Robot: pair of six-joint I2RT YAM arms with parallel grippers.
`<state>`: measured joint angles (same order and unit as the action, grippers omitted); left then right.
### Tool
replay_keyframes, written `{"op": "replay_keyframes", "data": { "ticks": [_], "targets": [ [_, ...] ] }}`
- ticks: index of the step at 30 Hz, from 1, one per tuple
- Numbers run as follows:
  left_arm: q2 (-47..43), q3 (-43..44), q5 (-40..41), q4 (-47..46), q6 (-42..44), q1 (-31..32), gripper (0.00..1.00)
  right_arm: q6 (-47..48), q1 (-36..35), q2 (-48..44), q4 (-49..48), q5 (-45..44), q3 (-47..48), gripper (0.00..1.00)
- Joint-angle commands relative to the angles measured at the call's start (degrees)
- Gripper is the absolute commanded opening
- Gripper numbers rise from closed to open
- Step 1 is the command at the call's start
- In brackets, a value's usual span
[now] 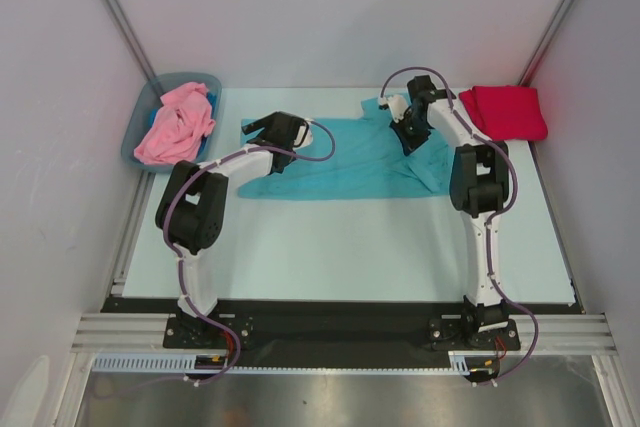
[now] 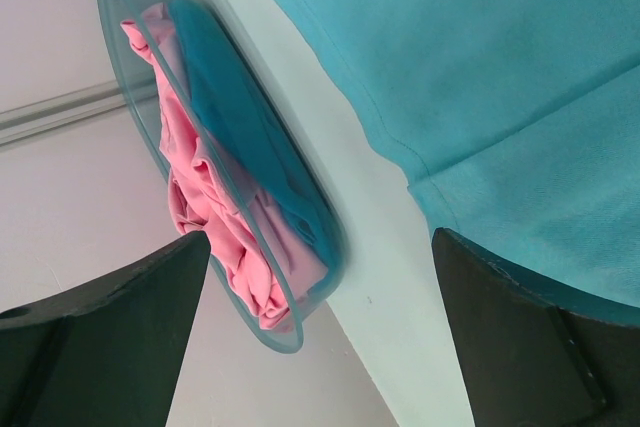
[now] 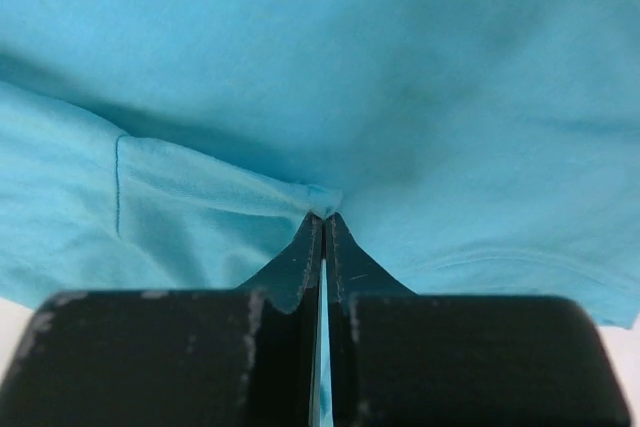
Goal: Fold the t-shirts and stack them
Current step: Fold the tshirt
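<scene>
Right gripper [image 3: 322, 215] pinching a teal t-shirt [image 3: 400, 67] fold at its tips, left gripper [image 2: 320, 239] spread wide, pink t-shirt [image 2: 215, 207] in bin [image 2: 290, 337] beyond its fingers.

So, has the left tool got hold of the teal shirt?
No, the left tool stands wide open and empty, with the teal shirt lying beyond it.

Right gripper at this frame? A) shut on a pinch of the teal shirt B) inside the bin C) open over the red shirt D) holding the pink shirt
A: in the right wrist view the right gripper has its jaws closed on a small bunched fold of the teal shirt.
</scene>
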<state>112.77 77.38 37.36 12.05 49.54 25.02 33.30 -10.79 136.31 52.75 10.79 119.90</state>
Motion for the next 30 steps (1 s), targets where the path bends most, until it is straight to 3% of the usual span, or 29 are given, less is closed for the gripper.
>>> {"op": "replay_keyframes", "data": {
  "ticks": [1, 17, 23, 30],
  "targets": [
    [-0.4, 0.8, 1.0, -1.3, -0.9, 0.4, 1.0, 1.2, -0.6, -0.3, -1.6, -1.1, 3.9, 0.0],
    [0.1, 0.9, 0.9, -2.2, -0.6, 0.3, 1.0, 2.3, -1.7, 1.9, -2.8, -2.8, 5.9, 0.0],
    [1.2, 0.8, -4.5, -0.7, -4.4, -1.0, 1.0, 2.3, -2.0, 1.8, -3.0, -3.0, 5.7, 0.0],
    [5.1, 2.8, -4.8, -0.5, -3.7, -2.8, 1.0, 2.0, -2.0, 1.2, -2.9, -3.0, 4.8, 0.0]
  ]
}}
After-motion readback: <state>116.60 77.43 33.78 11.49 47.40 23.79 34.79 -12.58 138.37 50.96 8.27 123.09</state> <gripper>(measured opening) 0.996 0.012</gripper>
